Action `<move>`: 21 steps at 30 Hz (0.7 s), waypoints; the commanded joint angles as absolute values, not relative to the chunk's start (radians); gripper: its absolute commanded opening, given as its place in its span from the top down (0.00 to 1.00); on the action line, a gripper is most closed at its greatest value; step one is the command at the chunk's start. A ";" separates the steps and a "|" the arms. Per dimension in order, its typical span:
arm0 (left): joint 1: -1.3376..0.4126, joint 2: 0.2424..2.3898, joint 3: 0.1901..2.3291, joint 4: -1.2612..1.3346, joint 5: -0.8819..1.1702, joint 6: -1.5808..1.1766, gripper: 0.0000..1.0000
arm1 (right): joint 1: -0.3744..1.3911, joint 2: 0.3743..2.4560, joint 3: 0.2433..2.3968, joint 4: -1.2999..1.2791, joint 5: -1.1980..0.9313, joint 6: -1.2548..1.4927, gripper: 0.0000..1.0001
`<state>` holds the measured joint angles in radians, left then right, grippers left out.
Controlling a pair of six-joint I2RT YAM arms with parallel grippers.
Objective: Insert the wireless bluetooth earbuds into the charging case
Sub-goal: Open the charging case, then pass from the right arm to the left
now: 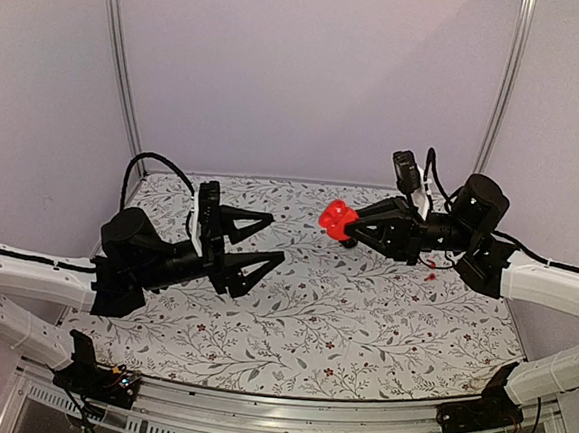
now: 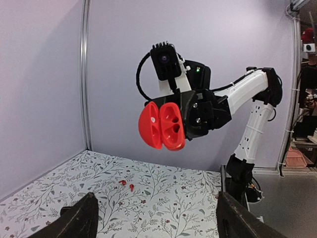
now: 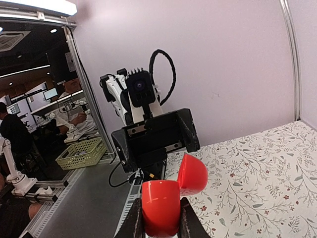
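Top view first: the right hand point(image 1: 349, 228) is up off the floral-patterned white counter point(image 1: 311, 329), pinched shut on a small glossy red clamshell charging case point(image 1: 338, 216). It's holding the case out toward the middle, facing the other arm. The left hand point(image 1: 275, 237) hangs over the left side of the counter, spread wide, with nothing in it. The tiny red earbuds point(image 1: 431, 276) look to be lying on the counter just below the right arm, well apart from the case.

Left wrist view: here you look straight into the case. It's hinged open, with the lid to the left and the base with its two moulded wells to the right. Both wells look empty, so I'd say neither bud is in yet. My guess is it's presented mouth-outward so the free hand can bring the buds to it. Two small red bits sit on the counter below the case. The left hand's own fingers point(image 2: 74, 220) are dark wedges at the bottom corners, far apart.

Right wrist view: its two fingers clamp the case's base from either side, and the lid stands open behind it. That grip leaves the lid and the open side free.

As for writing, I can't read any brand, logo or label on the case or the arms.
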<state>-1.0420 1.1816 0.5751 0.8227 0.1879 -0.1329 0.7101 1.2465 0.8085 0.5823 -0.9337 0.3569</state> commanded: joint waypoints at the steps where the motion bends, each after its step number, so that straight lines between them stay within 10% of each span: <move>1: -1.035 1.201 0.573 0.990 0.276 -0.083 0.21 | 0.707 1.247 0.823 0.815 -0.920 0.477 1.00; 21: -1.056 1.327 0.703 1.034 0.328 -0.053 0.57 | 0.808 1.468 0.914 1.213 -0.858 0.661 1.00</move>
<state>-1.0473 1.3201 0.6804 1.0092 0.3550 -0.0887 0.7868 1.4452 0.8875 1.1137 -0.8986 0.6228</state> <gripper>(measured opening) 0.444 0.182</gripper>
